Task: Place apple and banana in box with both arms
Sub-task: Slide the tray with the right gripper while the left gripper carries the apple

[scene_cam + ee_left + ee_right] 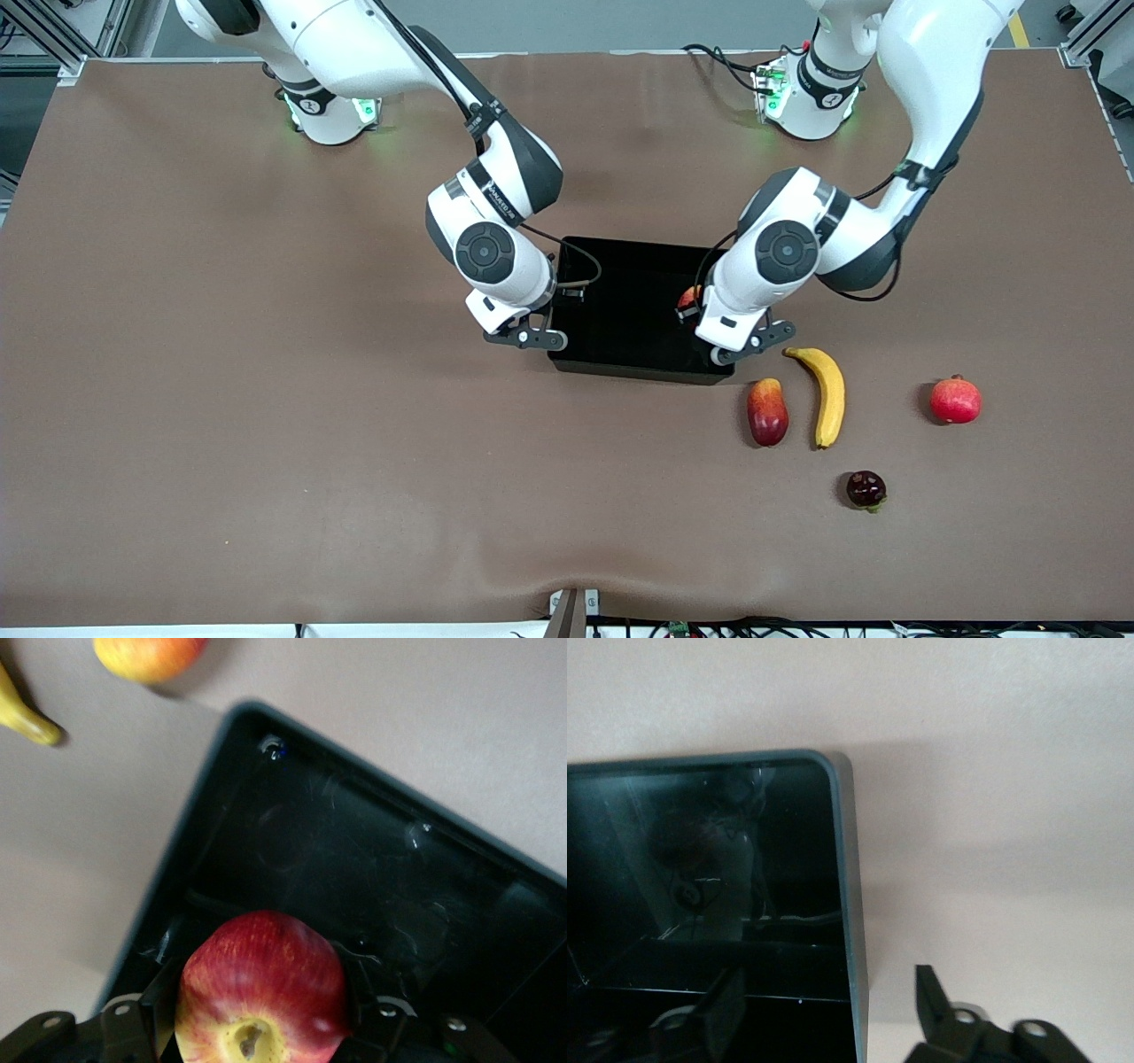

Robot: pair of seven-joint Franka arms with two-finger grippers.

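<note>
The black box (pixel 633 306) lies mid-table. My left gripper (pixel 694 310) is shut on the apple (pixel 688 298), above the box at the left arm's end. In the left wrist view the apple (pixel 261 988), red with a yellow stem dimple, sits between the fingers (pixel 159 1005) over the box floor (pixel 372 868). My right gripper (pixel 556 306) is open and empty, above the box wall (pixel 846 886) at the right arm's end. The banana (pixel 828 394) lies on the table nearer the front camera than the box's left-arm corner; its tip (pixel 22 713) shows in the left wrist view.
A red-yellow mango (pixel 767 411) lies beside the banana and also shows in the left wrist view (pixel 146 654). A round red fruit (pixel 956 400) sits toward the left arm's end. A dark fruit (pixel 866 489) lies nearer the front camera.
</note>
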